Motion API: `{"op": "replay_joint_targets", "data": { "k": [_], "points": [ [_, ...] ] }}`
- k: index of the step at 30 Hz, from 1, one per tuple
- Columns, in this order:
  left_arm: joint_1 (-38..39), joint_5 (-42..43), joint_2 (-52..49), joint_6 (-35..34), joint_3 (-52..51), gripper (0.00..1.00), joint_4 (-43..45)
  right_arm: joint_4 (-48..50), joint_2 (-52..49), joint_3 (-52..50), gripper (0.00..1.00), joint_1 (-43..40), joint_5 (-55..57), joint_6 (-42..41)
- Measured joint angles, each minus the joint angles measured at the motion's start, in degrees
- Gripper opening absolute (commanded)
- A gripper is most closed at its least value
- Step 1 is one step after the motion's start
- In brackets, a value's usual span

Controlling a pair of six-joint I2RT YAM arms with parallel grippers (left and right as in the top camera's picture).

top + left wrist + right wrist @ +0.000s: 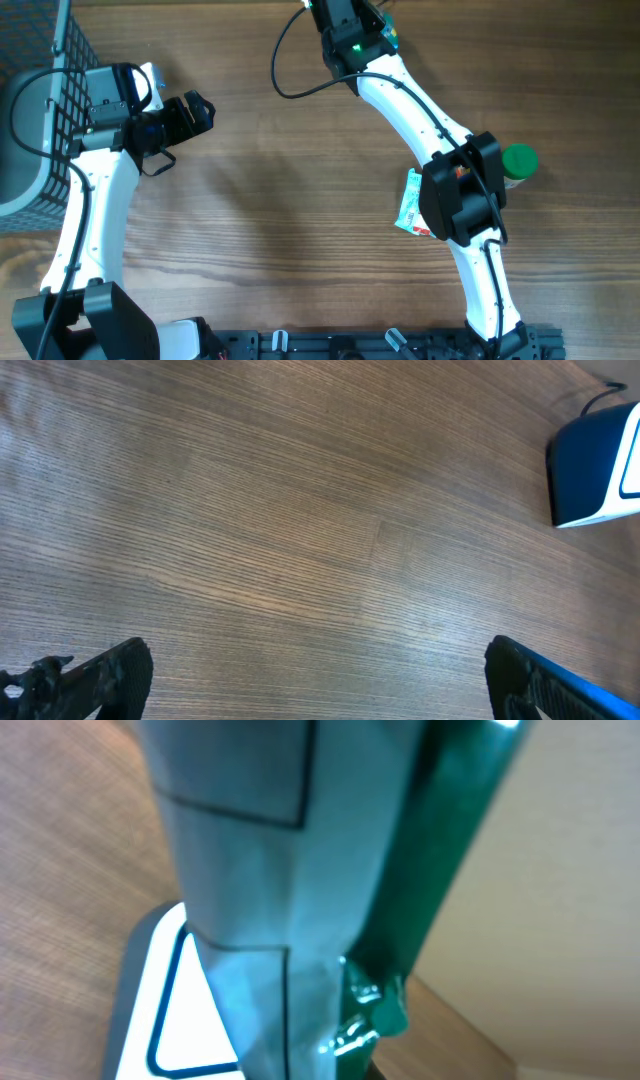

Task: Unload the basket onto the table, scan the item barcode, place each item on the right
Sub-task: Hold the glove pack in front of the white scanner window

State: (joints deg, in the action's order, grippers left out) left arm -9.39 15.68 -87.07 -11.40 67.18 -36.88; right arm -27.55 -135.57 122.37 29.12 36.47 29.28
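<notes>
My right arm (405, 105) rises from the bottom edge to a black elbow at mid right, then slants up-left to the top centre of the overhead. The right claw (342, 14) is cut off by the top edge there, and it is closed. The packet (255, 870) fills the right wrist view, off the worktop (260, 230), so I read it as pinched in that claw, though the fingers are hidden. Its long axis runs top to bottom of that frame, leaning slightly. Teal face toward the camera, green foil edge on the right, crumpled lower end at bottom centre. A white panel (160, 1020) with a blue outline lies behind it at lower left. I can see only an edge of the packet in the overhead, beside the right claw.

My left arm (95, 210) goes straight up the left side, wrist bent right beside the basket (40, 130). The left claw (318, 660) is spread wide with nothing in it, over bare wood. The scanner (592, 465) is at upper right of that view. A second packet (410, 200) and a green-capped bottle (518, 160) sit by the right elbow.
</notes>
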Motion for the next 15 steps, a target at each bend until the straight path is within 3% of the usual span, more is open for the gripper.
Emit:
{"op": "replay_joint_targets", "data": {
  "k": [15],
  "points": [
    [0.0, 0.0, 0.0, 0.0, 0.0, 1.0, 0.0, -12.5, 0.0, 0.0, 0.05, -0.1, -14.5, 0.7]
  ]
}}
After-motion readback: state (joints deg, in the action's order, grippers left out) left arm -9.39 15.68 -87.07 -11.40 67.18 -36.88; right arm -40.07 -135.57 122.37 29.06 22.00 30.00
